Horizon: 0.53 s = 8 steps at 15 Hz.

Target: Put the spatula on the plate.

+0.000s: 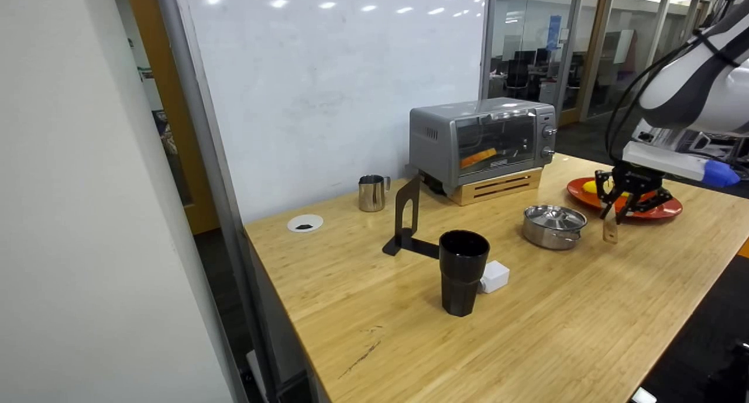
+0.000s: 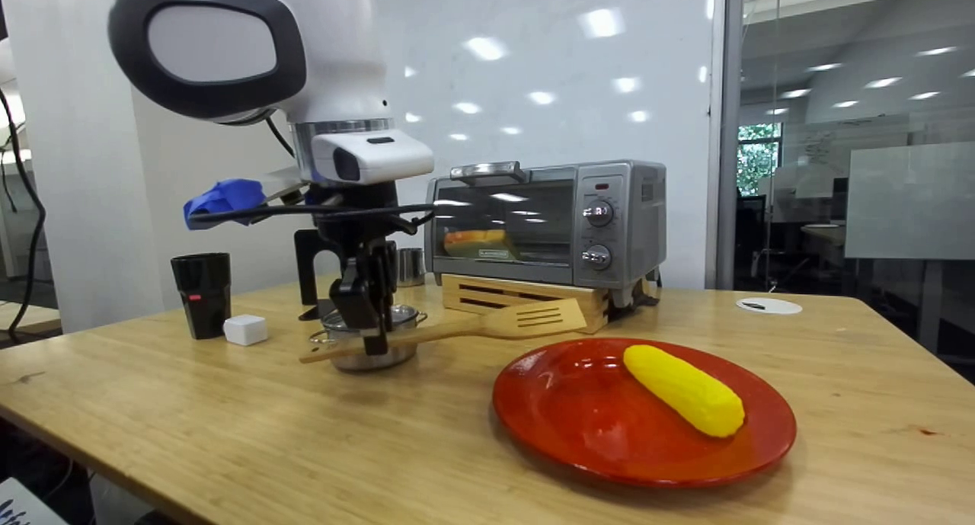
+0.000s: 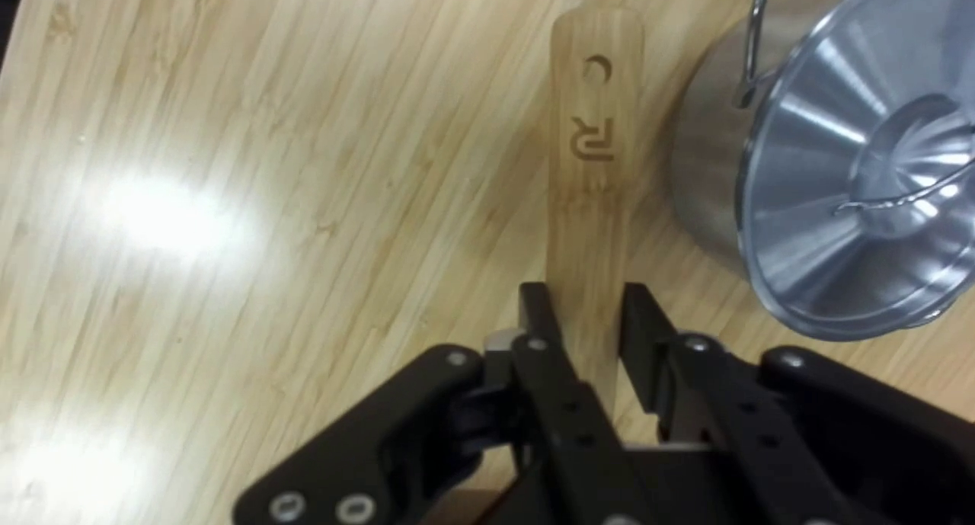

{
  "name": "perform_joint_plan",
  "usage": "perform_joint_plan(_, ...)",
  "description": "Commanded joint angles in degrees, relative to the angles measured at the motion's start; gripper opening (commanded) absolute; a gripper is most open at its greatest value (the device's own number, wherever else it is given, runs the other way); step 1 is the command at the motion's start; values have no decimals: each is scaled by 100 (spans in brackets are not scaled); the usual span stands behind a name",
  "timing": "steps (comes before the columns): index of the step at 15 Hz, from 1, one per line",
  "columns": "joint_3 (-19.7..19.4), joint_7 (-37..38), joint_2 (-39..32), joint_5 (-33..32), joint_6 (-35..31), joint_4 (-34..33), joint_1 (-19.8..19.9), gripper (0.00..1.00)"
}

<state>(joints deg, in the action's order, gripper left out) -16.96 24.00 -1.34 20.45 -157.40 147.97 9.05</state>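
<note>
Carrying the spatula [image 2: 465, 327] over to the plate [image 2: 579, 433] is, I judge, the step in hand. Hold the wood level, clear the lidded metal pot [image 3: 823, 152] just beside the handle, and bring the head over the rim before lowering. The bare red part should make a better landing than the yellow corn cob [image 2: 682, 388]; let go only once the wood settles. The gripper [image 3: 585, 300] is closed on the handle, a finger against each side. The spatula hangs above the counter [image 2: 228, 449], well in from its edges, slotted head pointing toward the right-hand edge in an exterior view; the plate lies nearer that edge. The wood is pale tan, the handle long and narrow, with a crescent and a letter-like mark near its end.
</note>
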Motion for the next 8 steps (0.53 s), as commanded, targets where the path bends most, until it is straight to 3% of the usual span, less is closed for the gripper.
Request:
perform_joint_plan(1, 43, 610, -226, -314, 173, -186, 224, 6)
perform_joint_plan(8, -108, 1265, -602, -1023, 295, -330, 305, 6)
